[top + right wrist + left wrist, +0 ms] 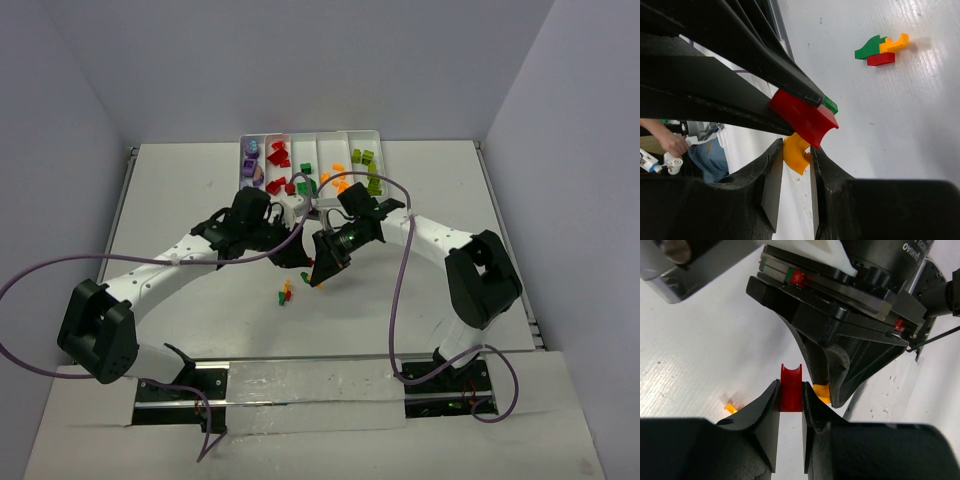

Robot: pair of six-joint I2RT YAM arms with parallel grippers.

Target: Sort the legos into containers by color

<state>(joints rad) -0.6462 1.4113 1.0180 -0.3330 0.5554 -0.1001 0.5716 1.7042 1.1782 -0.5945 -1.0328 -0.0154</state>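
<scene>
My left gripper (791,396) is shut on a red lego (791,386) with a curved notch. Right beside it, my right gripper (797,156) is shut on an orange-yellow arch lego (796,152). The red lego (805,120) is held apart from that arch, and a dark green piece (830,105) shows just behind it. Both grippers meet above the table's middle (312,265). A small cluster of green, orange and red legos (882,49) lies on the table nearby (285,293). The white tray of containers (310,135) stands at the far edge with sorted legos inside.
From left to right the tray's compartments hold purple (252,160), red (278,155), dark green (304,185), orange (335,180) and lime green (366,162) bricks. A tiny orange piece (730,408) lies on the table left of my left fingers. Purple cables loop beside both arms.
</scene>
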